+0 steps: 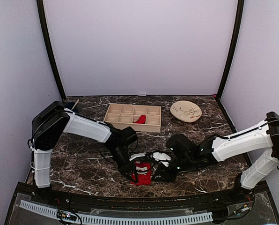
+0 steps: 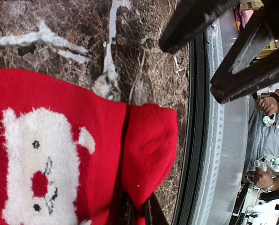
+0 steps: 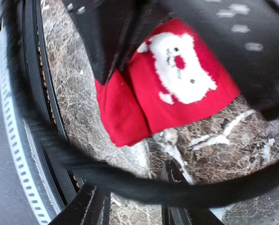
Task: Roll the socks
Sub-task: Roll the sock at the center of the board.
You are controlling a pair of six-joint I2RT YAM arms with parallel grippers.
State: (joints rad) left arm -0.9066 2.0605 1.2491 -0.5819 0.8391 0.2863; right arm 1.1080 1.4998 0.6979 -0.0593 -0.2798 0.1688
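Left tool (image 2: 139, 216): jaws are seen drawn together to a narrow slit, and a fold of the red sock (image 2: 106, 159) appears pinched between them. The sock is laid flat on the counter (image 2: 144, 70), Santa face upward. The end toward the counter's front edge is doubled over into a thick flap, right at the tool tips.

Right tool (image 3: 129, 177): fingers (image 3: 92, 206) are held well apart and nothing is gripped; only bare counter is seen between them. The sock lies just ahead of the tips; contact cannot be told. A black cable (image 3: 214, 190) is slung across this view, just beyond the fingers.

The two tools are set low on opposite sides of the sock, the left tool on its left, the right tool on its right.

Farther out, beyond both tools toward the back wall, a wooden divided tray (image 1: 130, 127) is noted. A second red sock (image 1: 139, 119) is seen in its nearer row, third compartment from the left. A pale patterned plate (image 1: 186, 111) is set right of the tray, apart from it and well away from the right tool
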